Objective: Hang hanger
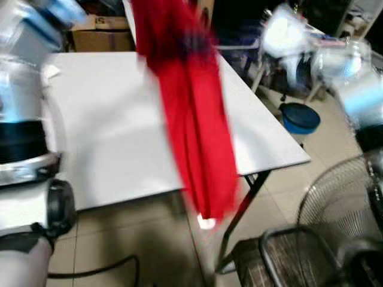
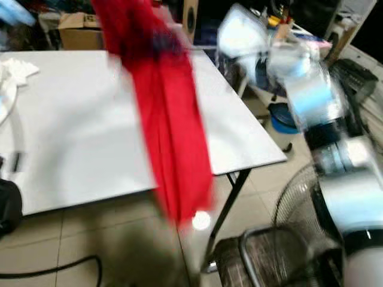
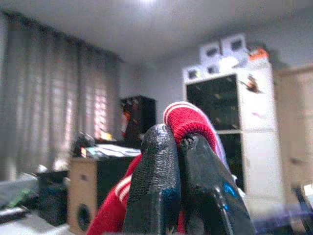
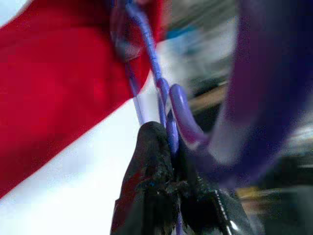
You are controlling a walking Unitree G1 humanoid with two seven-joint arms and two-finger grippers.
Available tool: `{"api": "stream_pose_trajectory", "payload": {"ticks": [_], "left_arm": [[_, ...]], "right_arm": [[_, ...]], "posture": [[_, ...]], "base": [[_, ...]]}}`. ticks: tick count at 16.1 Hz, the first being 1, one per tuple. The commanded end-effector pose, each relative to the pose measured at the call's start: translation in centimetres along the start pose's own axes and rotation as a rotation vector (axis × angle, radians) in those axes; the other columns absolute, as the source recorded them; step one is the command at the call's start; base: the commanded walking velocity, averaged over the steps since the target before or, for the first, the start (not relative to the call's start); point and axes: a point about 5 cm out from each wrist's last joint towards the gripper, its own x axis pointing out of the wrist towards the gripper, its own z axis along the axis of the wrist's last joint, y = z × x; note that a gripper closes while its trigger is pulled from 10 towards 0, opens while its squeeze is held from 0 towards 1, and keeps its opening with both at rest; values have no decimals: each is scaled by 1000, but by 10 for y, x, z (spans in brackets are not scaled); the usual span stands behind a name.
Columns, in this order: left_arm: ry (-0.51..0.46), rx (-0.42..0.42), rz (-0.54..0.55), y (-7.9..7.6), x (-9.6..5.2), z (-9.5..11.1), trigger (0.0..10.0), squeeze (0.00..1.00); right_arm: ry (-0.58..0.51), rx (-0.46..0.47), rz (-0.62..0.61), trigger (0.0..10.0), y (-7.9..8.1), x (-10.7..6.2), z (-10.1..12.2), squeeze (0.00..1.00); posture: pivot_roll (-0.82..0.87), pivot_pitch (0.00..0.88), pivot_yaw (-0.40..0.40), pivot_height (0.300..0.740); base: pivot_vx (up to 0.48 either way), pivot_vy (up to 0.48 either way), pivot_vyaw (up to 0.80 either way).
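Observation:
A red garment [image 1: 194,119] hangs in the air over the white table [image 1: 108,131], blurred by motion, its lower end below the table's front edge. In the left wrist view my left gripper [image 3: 178,142] is shut on the garment's red collar with white stripes [image 3: 188,120]. In the right wrist view my right gripper [image 4: 168,147] is shut on the thin purple hanger [image 4: 166,105], whose hook curves just past the fingers, with the red cloth [image 4: 63,83] beside it. Both silver arms are raised, the left arm [image 1: 24,89] on the left and the right arm [image 2: 311,101] on the right.
A floor fan's wire cage [image 1: 341,209] and a dark metal frame [image 1: 287,251] stand at the lower right. A blue bin [image 1: 299,118] sits on the tiled floor right of the table. Cardboard boxes [image 1: 102,33] lie behind it. A black cable [image 1: 96,272] crosses the floor.

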Motion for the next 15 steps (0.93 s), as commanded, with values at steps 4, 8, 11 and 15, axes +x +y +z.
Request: {"api": "stream_pose_trajectory", "payload": {"ticks": [4,8,11,15], "left_arm": [[-24,-45,-32,-13,1,5,10000,0],[157,-167,-43,-49,-24,-58,10000,0],[451,-163,-73,-84,-62,-117,10000,0],[696,-113,-51,-98,-95,-159,10000,0]], "right_arm": [[-217,13,-216,10000,-18,-12,5,0],[-237,-17,-88,10000,43,-24,-34,0],[-126,140,538,10000,145,-75,-70,0],[-68,250,777,10000,170,-125,-69,0]], "posture": [[67,0,-82,740],[45,0,-48,740],[34,0,-35,740],[22,0,-16,740]], "base": [[376,0,0],[379,0,0],[360,0,0],[307,0,0]]}}
